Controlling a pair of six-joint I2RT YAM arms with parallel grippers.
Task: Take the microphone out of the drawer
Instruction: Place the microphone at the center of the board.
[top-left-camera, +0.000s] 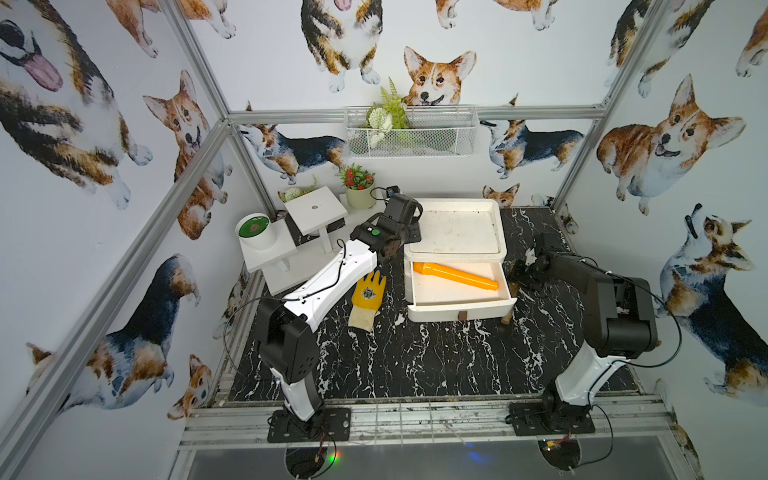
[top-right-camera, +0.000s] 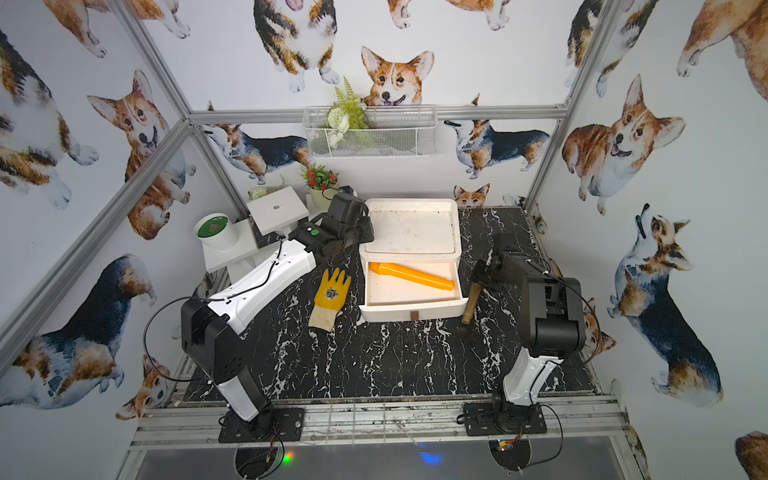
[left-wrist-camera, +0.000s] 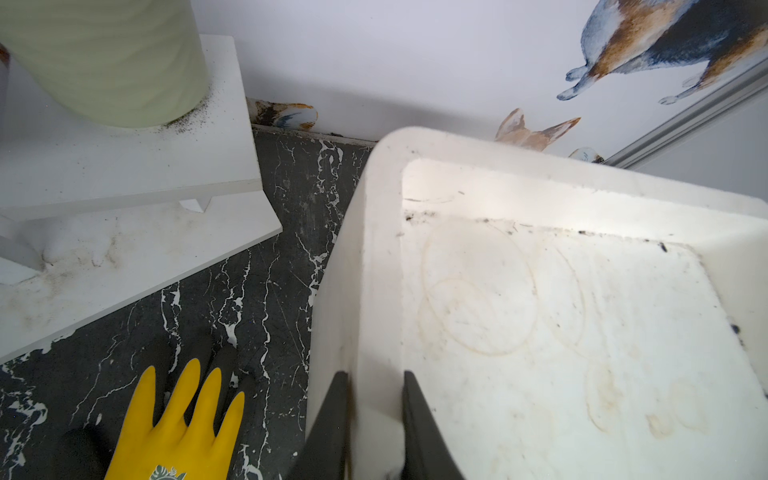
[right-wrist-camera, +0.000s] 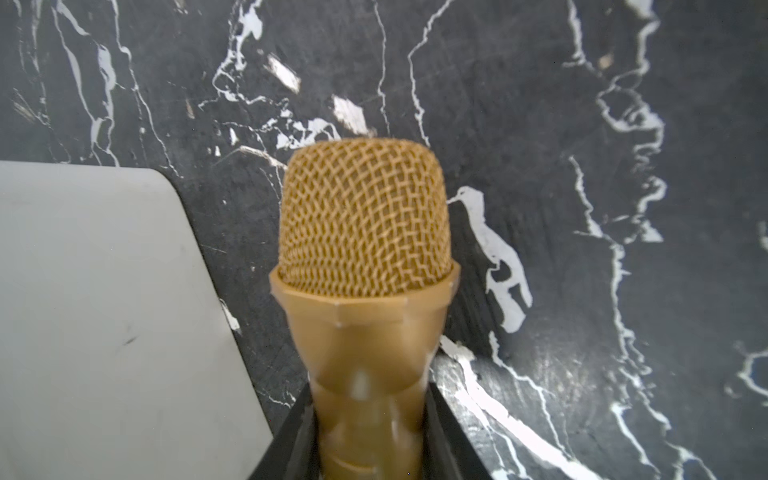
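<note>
Table (top-left-camera: 415, 365): black with white veining, bearing all items noted.

Left arm (top-left-camera: 332, 270): reaches rearward and meets the cabinet (top-left-camera: 457, 230) at its side edge. Right arm (top-left-camera: 598, 286): stands at the cabinet's opposite side.

Cabinet: white, stained tray top, set toward the back wall.

Drawer (top-left-camera: 457, 309): pulled open, front facing the arm bases. An orange tube (top-left-camera: 455, 275) lies diagonally inside it.

Glove (top-left-camera: 366, 299): yellow, flat on the table between left arm and cabinet, fingers pointing rearward.

Microphone (right-wrist-camera: 365, 220) (top-right-camera: 469, 305): gold-brown with a mesh head. It is outside the drawer, just beside the cabinet on the right arm's side. In both top views its handle slants down toward the table; contact with the table cannot be determined.

Right gripper (right-wrist-camera: 370, 432): closed on the microphone's neck, one finger on each side.

Left gripper (left-wrist-camera: 374, 382): clamped narrow on the cabinet's top rim, one finger outside the wall and one inside.
</note>
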